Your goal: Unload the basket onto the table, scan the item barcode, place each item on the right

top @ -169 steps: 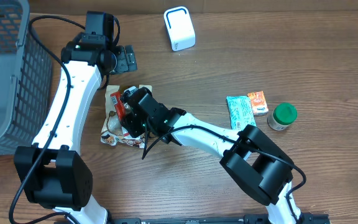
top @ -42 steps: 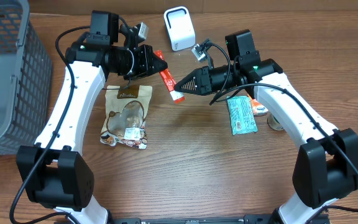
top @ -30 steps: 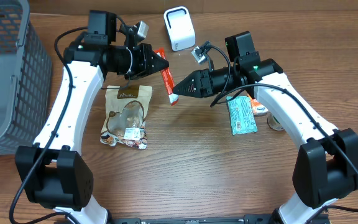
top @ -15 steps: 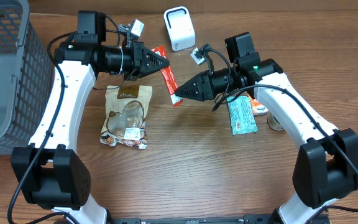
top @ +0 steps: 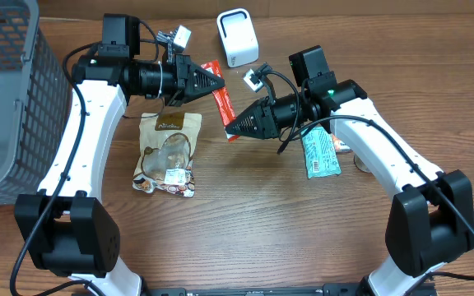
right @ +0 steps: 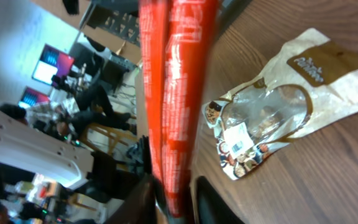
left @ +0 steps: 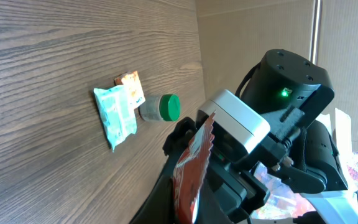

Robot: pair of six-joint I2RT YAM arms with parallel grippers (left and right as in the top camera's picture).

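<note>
The red packet (top: 223,103) hangs above the desk (top: 245,230), pinched near its top by the left hand (top: 219,83) and with the right hand closing on its lower end. Its print blurs close up. The right arm hides most of the green-lidded jar (left: 165,107) from overhead.

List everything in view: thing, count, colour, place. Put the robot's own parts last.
red packet: one, red, held above the table between both grippers
white scanner: one, white, far edge of the table
snack bag: one, brown and clear, flat below the left arm
teal packet: one, teal, under the right arm
orange packet: one, orange, beside the teal packet
jar: one, green lid, beside the orange packet
basket: one, grey, left edge
table: one, brown wood
left gripper: one, black, shut on the packet's upper part
right gripper: one, black, closing on the packet's lower end
</note>
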